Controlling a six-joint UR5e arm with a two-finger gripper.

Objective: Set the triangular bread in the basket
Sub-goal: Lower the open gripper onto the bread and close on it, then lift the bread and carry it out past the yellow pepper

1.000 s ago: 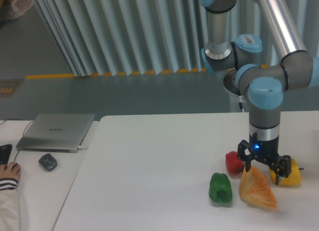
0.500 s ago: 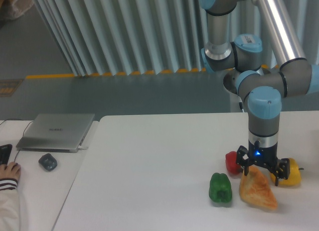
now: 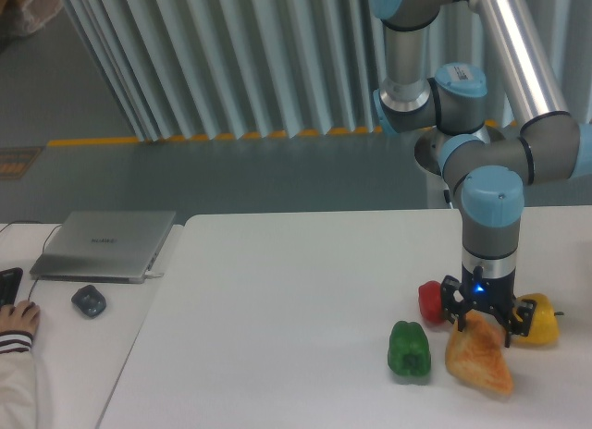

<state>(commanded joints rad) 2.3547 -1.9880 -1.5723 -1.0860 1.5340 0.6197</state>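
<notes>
The triangular bread (image 3: 478, 360) is a golden-orange wedge lying on the white table at the front right. My gripper (image 3: 485, 322) hangs straight down over the wedge's upper end. Its dark fingers (image 3: 451, 311) stand on either side of that end, open around it, low and close to the crust. I cannot tell whether the pads touch it. The basket is out of view.
A red pepper (image 3: 430, 301) sits just left of the gripper, a yellow pepper (image 3: 540, 324) just right of it, and a green pepper (image 3: 409, 351) left of the bread. A laptop (image 3: 106, 244), a mouse (image 3: 89, 301) and a person's hand (image 3: 17, 320) are at the far left.
The gripper has come down a little over the bread's upper end, and its fingers now reach lower along the crust. The bread has barely shifted.
</notes>
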